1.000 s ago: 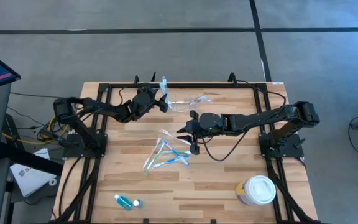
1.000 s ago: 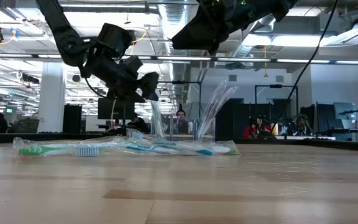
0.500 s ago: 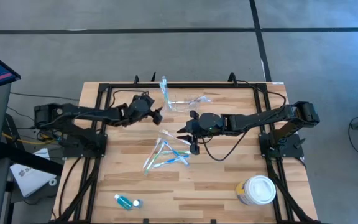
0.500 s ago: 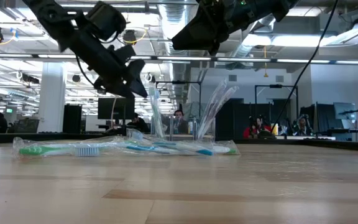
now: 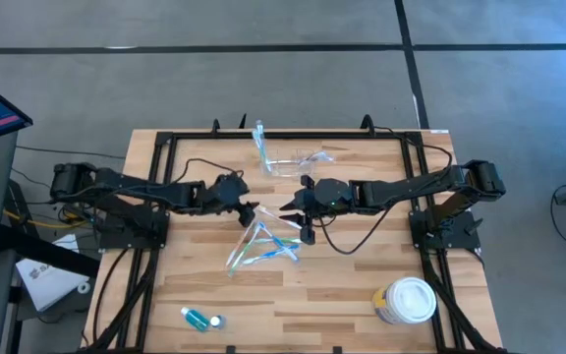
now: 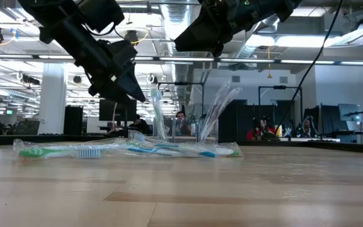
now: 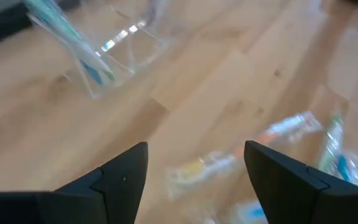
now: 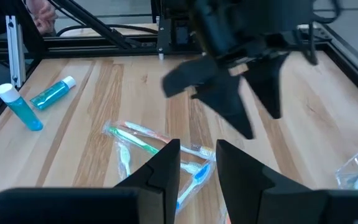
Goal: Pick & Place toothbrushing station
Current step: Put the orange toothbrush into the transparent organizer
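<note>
Right now the left gripper (image 5: 251, 210) hangs with its two fingers spread wide and nothing between them, just above the loose pile of wrapped toothbrushes (image 5: 263, 243) near the middle of the table (image 5: 342, 295). The right gripper (image 5: 298, 209) hovers close beside it, over the same pile, its fingers only part-way apart and empty. Beyond both, toward the far edge of the table, sits the toothbrushing station (image 5: 293, 160), a low clear plastic holder with wrapped toothbrushes (image 5: 260, 143) standing tilted in it; in the left wrist view it shows as a glassy shape (image 7: 126, 46) well apart from the fingers. It looks light and rigid, thin-walled and smooth, so it would likely slide or tip under a sideways nudge and could slip from a loose pinch. Its transparency also makes its edges hard to judge. A grip across the rim or a wall, fingers straddling the plastic from above, seems safest, kept clear of the standing brushes. The wrapped brushes look crinkly and slippery; pinching mid-handle should hold best.
</note>
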Controlling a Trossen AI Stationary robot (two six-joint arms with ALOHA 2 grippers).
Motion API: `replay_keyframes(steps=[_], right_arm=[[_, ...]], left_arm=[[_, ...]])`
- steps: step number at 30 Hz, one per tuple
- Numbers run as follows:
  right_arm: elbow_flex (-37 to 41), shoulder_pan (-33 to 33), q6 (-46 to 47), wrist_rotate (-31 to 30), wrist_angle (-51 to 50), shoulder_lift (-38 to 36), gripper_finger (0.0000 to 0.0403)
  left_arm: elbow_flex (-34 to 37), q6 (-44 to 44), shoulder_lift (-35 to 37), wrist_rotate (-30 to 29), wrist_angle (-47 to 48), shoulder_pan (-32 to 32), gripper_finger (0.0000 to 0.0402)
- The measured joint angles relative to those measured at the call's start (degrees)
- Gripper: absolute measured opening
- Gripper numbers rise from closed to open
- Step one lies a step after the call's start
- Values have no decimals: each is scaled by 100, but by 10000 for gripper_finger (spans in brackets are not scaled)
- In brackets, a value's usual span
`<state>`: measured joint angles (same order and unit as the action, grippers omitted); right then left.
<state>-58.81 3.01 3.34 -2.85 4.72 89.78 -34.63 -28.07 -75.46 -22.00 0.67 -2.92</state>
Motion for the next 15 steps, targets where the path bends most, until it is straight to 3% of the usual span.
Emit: replay_keyframes(steps=[15], right_arm=[[0, 39, 120, 0, -104, 0, 95]], left_arm=[[0, -994, 0, -7, 644, 1077, 259]])
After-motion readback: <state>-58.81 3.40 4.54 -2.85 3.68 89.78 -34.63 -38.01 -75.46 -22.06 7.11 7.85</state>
